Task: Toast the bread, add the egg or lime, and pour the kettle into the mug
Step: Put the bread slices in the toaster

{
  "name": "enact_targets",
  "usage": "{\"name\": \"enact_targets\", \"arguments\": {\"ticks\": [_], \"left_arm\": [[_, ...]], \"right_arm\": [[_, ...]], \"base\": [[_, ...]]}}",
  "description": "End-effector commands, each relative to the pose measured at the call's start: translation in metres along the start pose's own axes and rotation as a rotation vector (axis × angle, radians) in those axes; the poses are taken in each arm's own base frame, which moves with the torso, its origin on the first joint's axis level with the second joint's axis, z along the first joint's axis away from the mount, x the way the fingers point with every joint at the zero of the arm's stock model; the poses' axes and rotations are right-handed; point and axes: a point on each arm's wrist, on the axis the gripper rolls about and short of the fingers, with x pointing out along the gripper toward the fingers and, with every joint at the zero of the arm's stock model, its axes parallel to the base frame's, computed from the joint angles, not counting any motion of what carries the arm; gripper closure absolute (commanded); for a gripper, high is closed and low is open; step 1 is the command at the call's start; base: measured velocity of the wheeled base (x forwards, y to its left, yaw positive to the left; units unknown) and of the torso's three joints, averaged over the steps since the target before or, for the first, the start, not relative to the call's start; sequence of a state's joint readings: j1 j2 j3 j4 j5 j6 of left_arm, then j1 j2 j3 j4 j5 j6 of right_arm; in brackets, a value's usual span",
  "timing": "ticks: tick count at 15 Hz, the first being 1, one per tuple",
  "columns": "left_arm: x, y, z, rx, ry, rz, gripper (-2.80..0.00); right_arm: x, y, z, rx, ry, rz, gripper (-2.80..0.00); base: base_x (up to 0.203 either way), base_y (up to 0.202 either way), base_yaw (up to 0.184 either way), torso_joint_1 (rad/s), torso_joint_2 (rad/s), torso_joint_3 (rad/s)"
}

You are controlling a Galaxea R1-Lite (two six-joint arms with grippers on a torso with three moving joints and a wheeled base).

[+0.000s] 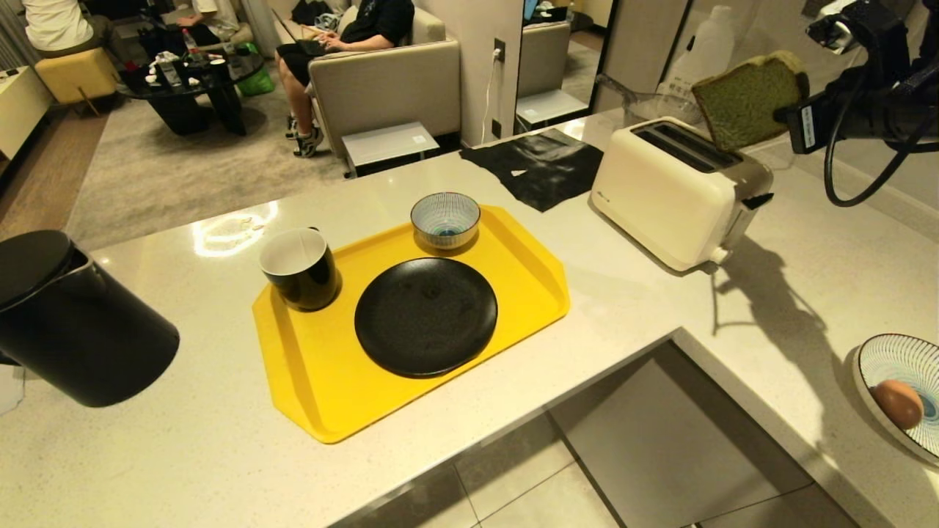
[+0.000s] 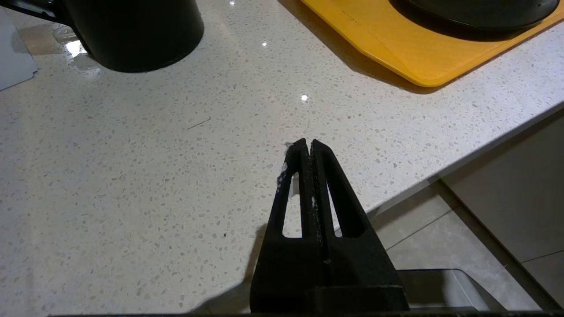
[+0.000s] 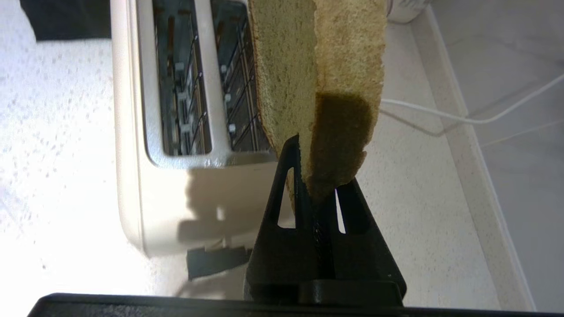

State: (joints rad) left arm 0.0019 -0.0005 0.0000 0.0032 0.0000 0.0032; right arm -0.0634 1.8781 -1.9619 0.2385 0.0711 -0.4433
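The bread (image 1: 744, 99) is gripped at one edge by the right gripper (image 3: 315, 176), whose fingers are clamped on the slice. It is held in the air, tilted, just above the far end of the toaster (image 1: 678, 192). In the right wrist view the slice hangs over the slot nearer the wall, and both slots are seen to be empty.

The left gripper (image 2: 307, 147) is closed on nothing; its fingers are pressed together above the bare counter (image 2: 132, 185), near the counter's front edge.

The kettle (image 1: 70, 319) is stood on the counter at the left, well apart from the toaster. The mug (image 1: 301, 268) is set on the left part of the tray (image 1: 308, 367), beside the black plate (image 1: 425, 315). A small striped bowl (image 1: 445, 218) is placed at the tray's far edge. The egg (image 1: 897, 403) is seen in a striped dish (image 1: 891, 359) at the right edge of the counter. A black cloth (image 1: 539, 167) lies on the counter beyond the tray, to the left of the toaster.

People are seated on sofas in the room beyond.
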Motion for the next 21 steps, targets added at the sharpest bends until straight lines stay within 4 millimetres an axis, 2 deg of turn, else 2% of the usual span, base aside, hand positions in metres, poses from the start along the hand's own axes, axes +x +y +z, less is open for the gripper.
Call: {"name": "enact_targets", "arguments": {"ticks": [1,10,21], "left_arm": [[0.000,0.000,0.000,0.000,0.000,0.000,0.00],[0.000,0.000,0.000,0.001,0.002,0.000,0.00],[0.000,0.000,0.000,0.000,0.001,0.001,0.00]], "right_arm": [[0.000,0.000,-0.001,-0.007,0.004,0.003,0.00],[0.017,0.005,-0.011,-0.013,0.032,0.019,0.00],[0.008,0.004,-0.004,-0.012,0.006,0.028,0.00]], "base": [[0.000,0.000,0.000,0.000,0.00,0.000],[0.000,0.000,0.000,0.000,0.00,0.000],[0.000,0.000,0.000,0.000,0.00,0.000]]}}
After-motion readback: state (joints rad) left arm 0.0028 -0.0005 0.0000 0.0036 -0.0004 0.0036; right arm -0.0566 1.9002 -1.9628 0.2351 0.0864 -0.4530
